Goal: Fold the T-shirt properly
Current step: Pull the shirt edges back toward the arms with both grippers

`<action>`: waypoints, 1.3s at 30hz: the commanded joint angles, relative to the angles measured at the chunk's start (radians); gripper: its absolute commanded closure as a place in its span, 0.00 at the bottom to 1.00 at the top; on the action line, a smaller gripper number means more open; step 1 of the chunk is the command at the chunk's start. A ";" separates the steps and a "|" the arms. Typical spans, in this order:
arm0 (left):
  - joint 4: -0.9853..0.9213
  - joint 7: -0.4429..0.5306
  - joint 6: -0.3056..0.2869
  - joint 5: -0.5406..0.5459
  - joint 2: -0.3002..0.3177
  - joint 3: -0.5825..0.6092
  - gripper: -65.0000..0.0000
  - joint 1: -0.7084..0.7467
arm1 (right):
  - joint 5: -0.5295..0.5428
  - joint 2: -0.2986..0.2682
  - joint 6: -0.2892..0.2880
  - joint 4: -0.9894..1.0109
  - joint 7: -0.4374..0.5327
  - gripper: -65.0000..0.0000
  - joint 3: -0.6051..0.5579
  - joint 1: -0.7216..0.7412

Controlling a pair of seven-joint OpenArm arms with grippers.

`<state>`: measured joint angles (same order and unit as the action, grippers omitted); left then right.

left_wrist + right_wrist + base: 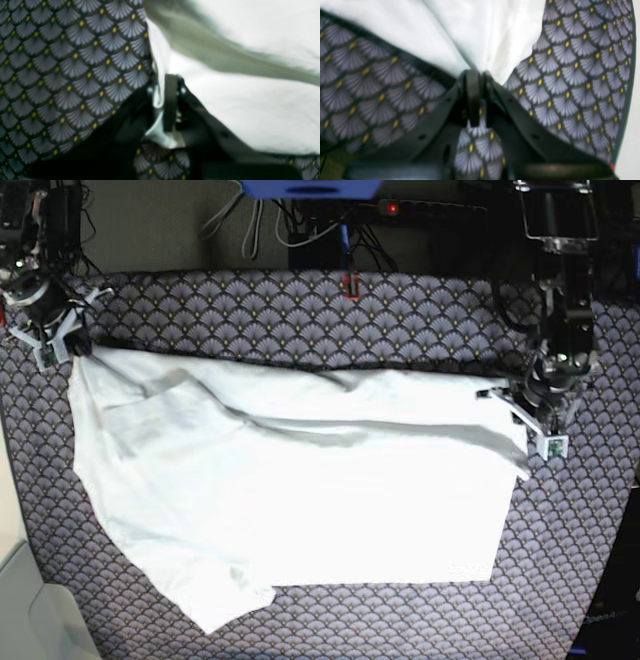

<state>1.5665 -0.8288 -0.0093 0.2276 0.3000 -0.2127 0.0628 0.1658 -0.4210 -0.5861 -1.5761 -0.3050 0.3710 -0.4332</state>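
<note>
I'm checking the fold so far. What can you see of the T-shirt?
The T-shirt is plain white soft cloth, spread mostly flat on the patterned tablecloth, with a raised crease running across its upper part. One short sleeve sticks out at the bottom. Both far corners are pinched: the left end effector and right end effector are shut on its edge.

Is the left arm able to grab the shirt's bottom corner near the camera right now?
Probably not yet: the left fingers are shut on the T-shirt at its far edge, so they'd have to let go first.

tablecloth (pixel 300 310): fan-scale print, grey-yellow | cables (pixel 270 225): behind table | power strip (pixel 420 208)
</note>
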 commanded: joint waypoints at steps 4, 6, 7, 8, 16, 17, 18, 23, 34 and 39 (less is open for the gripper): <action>0.084 -0.024 0.004 -0.007 0.038 -0.008 0.99 0.055 | 0.047 -0.026 0.004 -0.071 0.083 1.00 0.052 -0.109; 0.090 -0.019 0.004 -0.014 0.038 -0.008 0.99 0.085 | 0.047 -0.026 0.004 -0.071 0.115 1.00 0.058 -0.143; 0.090 -0.019 0.004 -0.015 0.037 -0.008 0.99 0.096 | 0.047 -0.026 0.004 -0.071 0.123 1.00 0.061 -0.160; 0.090 -0.019 0.004 -0.015 0.037 -0.008 0.99 0.105 | 0.045 -0.026 0.004 -0.070 0.131 1.00 0.061 -0.178; 0.079 -0.019 0.004 -0.009 0.037 -0.098 0.99 0.188 | 0.044 -0.028 0.004 -0.066 0.192 1.00 0.062 -0.252; 0.081 -0.019 0.004 -0.009 0.038 -0.098 0.99 0.196 | 0.044 -0.028 0.004 -0.068 0.192 1.00 0.064 -0.253; 0.084 -0.019 0.004 -0.012 0.041 -0.098 0.99 0.208 | 0.044 -0.028 0.004 -0.070 0.192 1.00 0.067 -0.253; 0.091 -0.019 0.004 -0.006 0.071 -0.098 0.99 0.217 | 0.047 -0.028 0.001 -0.073 0.195 1.00 0.113 -0.269; 0.180 -0.027 0.004 -0.007 0.071 -0.095 0.99 0.220 | 0.047 0.024 -0.112 -0.154 0.189 1.00 0.221 -0.269; 0.171 -0.027 0.004 -0.009 0.069 -0.093 0.99 0.222 | 0.041 0.020 -0.112 -0.132 0.188 1.00 0.221 -0.269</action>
<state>1.7271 -0.8749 -0.0189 0.2367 0.3523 -0.2993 0.2893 0.2066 -0.3832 -0.7105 -1.7023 -0.1249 0.5777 -0.6952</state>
